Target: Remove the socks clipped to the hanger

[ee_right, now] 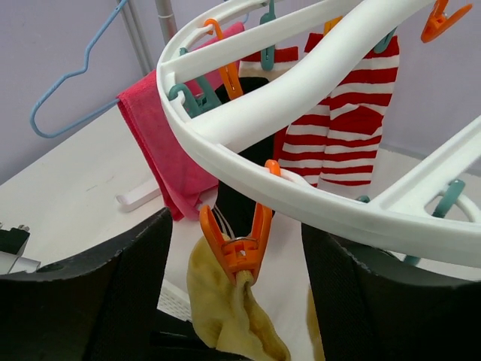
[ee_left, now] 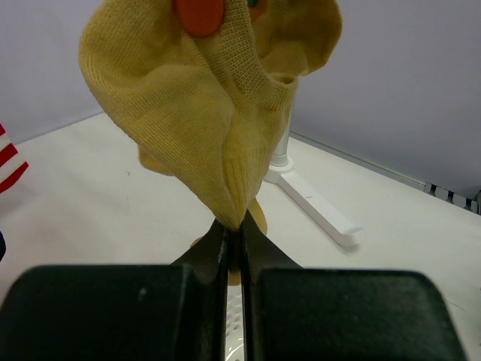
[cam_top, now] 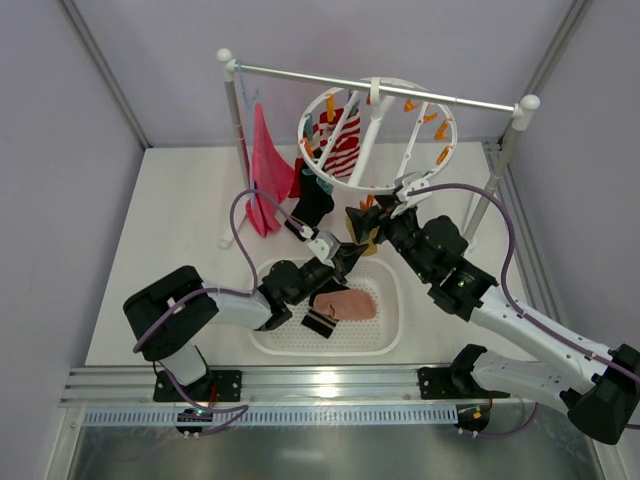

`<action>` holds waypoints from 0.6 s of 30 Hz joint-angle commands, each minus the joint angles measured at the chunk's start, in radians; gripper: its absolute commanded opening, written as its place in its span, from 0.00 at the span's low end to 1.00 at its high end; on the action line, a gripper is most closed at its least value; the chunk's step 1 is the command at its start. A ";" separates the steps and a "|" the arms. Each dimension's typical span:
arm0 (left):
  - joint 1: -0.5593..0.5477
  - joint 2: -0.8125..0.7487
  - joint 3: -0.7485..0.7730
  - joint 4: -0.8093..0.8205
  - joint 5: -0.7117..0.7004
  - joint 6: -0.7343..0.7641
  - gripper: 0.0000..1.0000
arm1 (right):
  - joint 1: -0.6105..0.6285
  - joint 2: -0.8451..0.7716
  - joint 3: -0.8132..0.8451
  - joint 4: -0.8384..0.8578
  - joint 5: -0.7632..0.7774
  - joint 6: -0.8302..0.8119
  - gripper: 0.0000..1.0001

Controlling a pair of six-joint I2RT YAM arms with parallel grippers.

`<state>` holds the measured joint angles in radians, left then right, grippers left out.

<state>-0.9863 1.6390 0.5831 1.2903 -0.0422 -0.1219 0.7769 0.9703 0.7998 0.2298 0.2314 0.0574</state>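
The white ring hanger (cam_top: 325,105) hangs from the rack rail. A red-and-white striped sock (ee_right: 353,128) and a black sock (ee_right: 252,162) are clipped to it. An orange clip (ee_right: 242,244) on the ring (ee_right: 301,203) pinches the top of a mustard yellow sock (ee_right: 222,316). My right gripper (ee_right: 239,252) is open, one finger on each side of that clip and not touching it. From below, my left gripper (ee_left: 237,229) is shut on the lower tip of the yellow sock (ee_left: 210,113). In the top view the left gripper (cam_top: 350,252) sits just under the sock (cam_top: 362,227).
A white perforated basket (cam_top: 385,340) below the hanger holds a pale pink sock (cam_top: 352,305) and a black one (cam_top: 320,323). A magenta cloth (cam_top: 265,170) and a blue wire hanger (ee_right: 71,83) hang on the rack (cam_top: 380,88). The rack's white foot (ee_left: 312,201) lies on the table.
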 commanded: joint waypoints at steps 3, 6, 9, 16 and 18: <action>0.003 -0.019 0.003 0.138 -0.008 0.019 0.00 | -0.004 -0.028 -0.001 0.100 0.034 -0.022 0.62; 0.003 -0.015 0.004 0.138 -0.007 0.016 0.00 | -0.004 -0.021 0.003 0.100 0.034 -0.028 0.43; 0.003 -0.011 0.006 0.138 -0.007 0.016 0.00 | -0.004 -0.012 0.004 0.100 0.046 -0.033 0.27; 0.003 -0.010 0.006 0.135 -0.007 0.016 0.00 | -0.004 -0.015 -0.010 0.120 0.059 -0.044 0.04; 0.003 -0.008 0.007 0.135 -0.007 0.018 0.00 | -0.004 -0.016 -0.016 0.131 0.062 -0.044 0.04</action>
<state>-0.9863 1.6390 0.5831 1.2900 -0.0418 -0.1223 0.7757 0.9623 0.7921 0.3000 0.2760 0.0273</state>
